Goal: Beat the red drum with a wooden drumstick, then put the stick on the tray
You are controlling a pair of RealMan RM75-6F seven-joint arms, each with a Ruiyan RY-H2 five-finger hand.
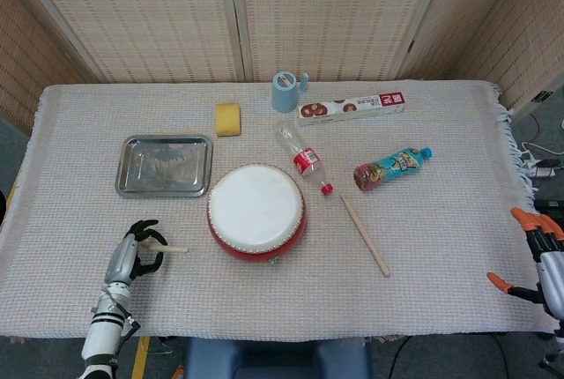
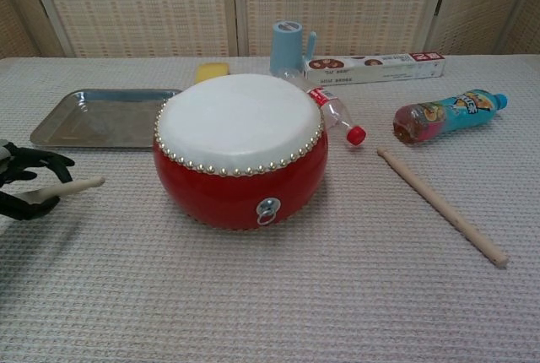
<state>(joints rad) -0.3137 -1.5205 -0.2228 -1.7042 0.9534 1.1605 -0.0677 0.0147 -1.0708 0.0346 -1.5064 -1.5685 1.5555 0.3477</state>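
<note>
The red drum point(image 1: 256, 210) with a white skin stands at the table's middle front, also in the chest view point(image 2: 240, 148). My left hand point(image 1: 132, 256) is left of it and grips a wooden drumstick point(image 1: 169, 248) whose free end points right toward the drum, short of its side. The chest view shows this hand point(image 2: 24, 184) at the left edge with the stick point(image 2: 67, 188) raised off the cloth. The steel tray point(image 1: 165, 166) lies behind the hand. A second drumstick point(image 1: 365, 235) lies right of the drum. My right hand point(image 1: 551, 275) is only partly visible at the right edge.
Behind the drum lie a clear bottle with a red cap point(image 1: 301, 159), a yellow sponge point(image 1: 228, 118), a blue cup point(image 1: 285, 91) and a long box point(image 1: 351, 107). A teal drink bottle point(image 1: 392, 167) lies at the right. Folding screens stand behind the table.
</note>
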